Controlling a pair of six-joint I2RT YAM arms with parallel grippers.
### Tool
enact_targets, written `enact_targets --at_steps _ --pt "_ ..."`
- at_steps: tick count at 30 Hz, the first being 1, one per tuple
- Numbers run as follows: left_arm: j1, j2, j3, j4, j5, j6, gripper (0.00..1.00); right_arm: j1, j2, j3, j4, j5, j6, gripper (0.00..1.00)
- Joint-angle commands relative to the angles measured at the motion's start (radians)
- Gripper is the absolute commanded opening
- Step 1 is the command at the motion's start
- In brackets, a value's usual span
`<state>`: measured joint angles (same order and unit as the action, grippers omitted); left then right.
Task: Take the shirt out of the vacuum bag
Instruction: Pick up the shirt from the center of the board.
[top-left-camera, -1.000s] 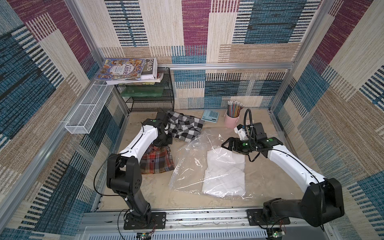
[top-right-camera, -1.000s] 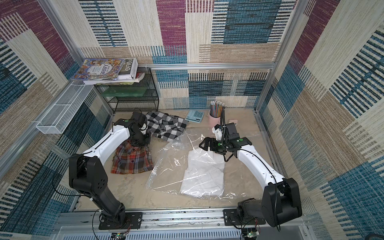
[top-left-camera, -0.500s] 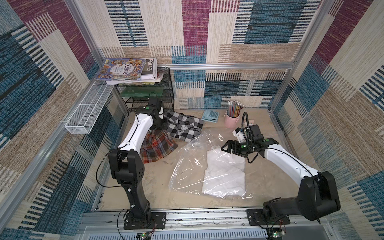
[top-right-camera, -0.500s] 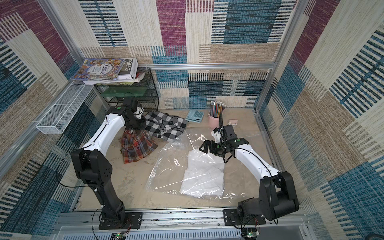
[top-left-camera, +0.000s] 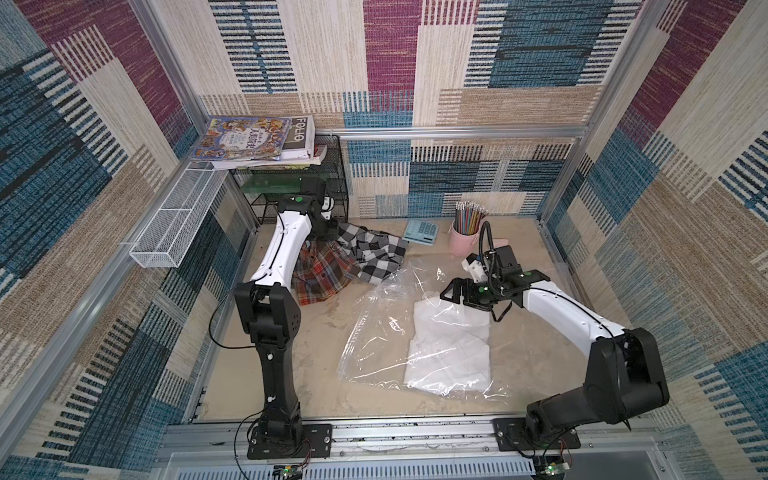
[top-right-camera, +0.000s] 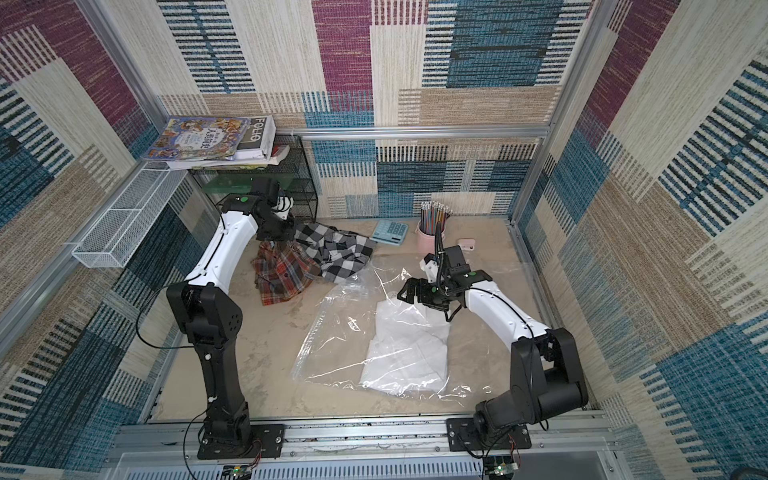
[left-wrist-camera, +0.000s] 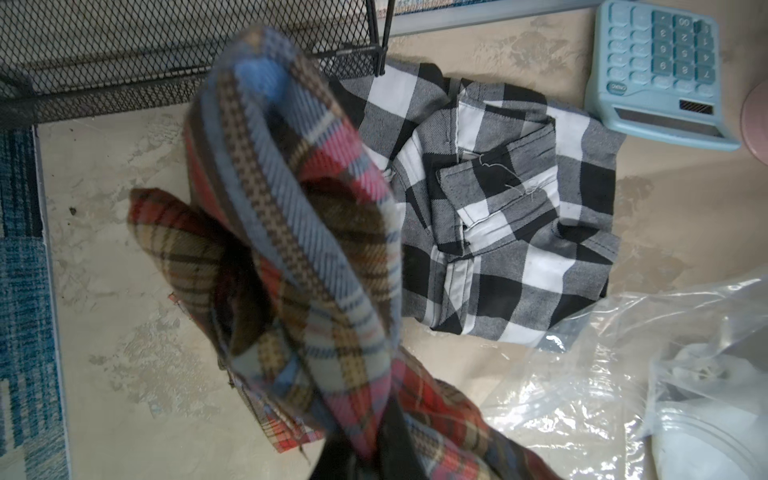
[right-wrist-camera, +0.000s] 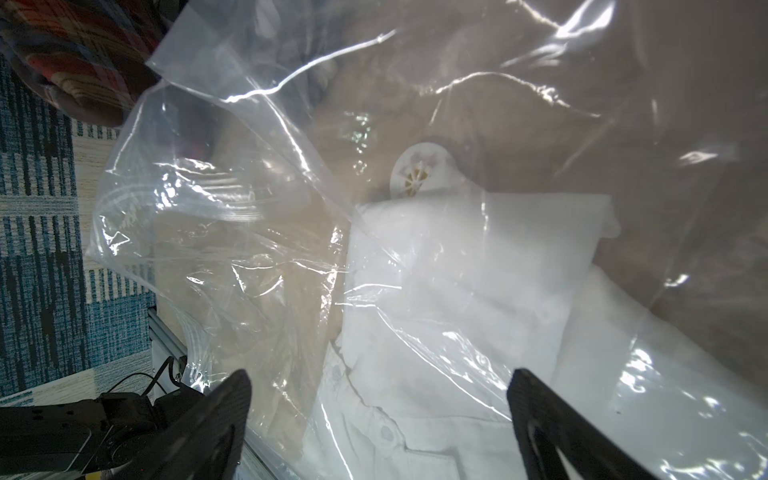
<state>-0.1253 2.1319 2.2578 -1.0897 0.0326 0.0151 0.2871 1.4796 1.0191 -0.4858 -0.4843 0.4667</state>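
Bag: the vacuum bag (top-left-camera: 374, 332) is lying crumpled on the table, from the centre toward the near right.
Inside: a folded white shirt (top-left-camera: 449, 349) is resting in the bag's right part, with the round valve (right-wrist-camera: 419, 172) sitting just beside its edge.
Right claw: the right gripper (top-left-camera: 448, 291) is hovering over the bag's far end, spread wide and grasping nothing; whether it is touching the plastic cannot be told.
Left claw: the left gripper (top-left-camera: 326, 233) is clenching a red plaid shirt (top-left-camera: 322, 274) at the far left, its lower part trailing on the table.
Beside: a black-and-white checked shirt (top-left-camera: 370, 249) is lying bunched, meeting the bag's far left corner.
Beyond: a calculator (top-left-camera: 420, 230) and a pencil cup (top-left-camera: 463, 243) are sitting at the far edge.
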Motion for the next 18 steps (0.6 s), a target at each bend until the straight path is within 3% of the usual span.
enact_targets --at_steps 1,18 --pt "-0.028 0.034 0.068 -0.025 0.019 0.034 0.00 -0.008 0.004 0.001 -0.019 -0.014 -0.024 0.98" --pt "-0.232 0.237 0.289 -0.033 -0.021 0.052 0.00 -0.080 -0.012 -0.098 -0.079 -0.019 -0.081 0.96"
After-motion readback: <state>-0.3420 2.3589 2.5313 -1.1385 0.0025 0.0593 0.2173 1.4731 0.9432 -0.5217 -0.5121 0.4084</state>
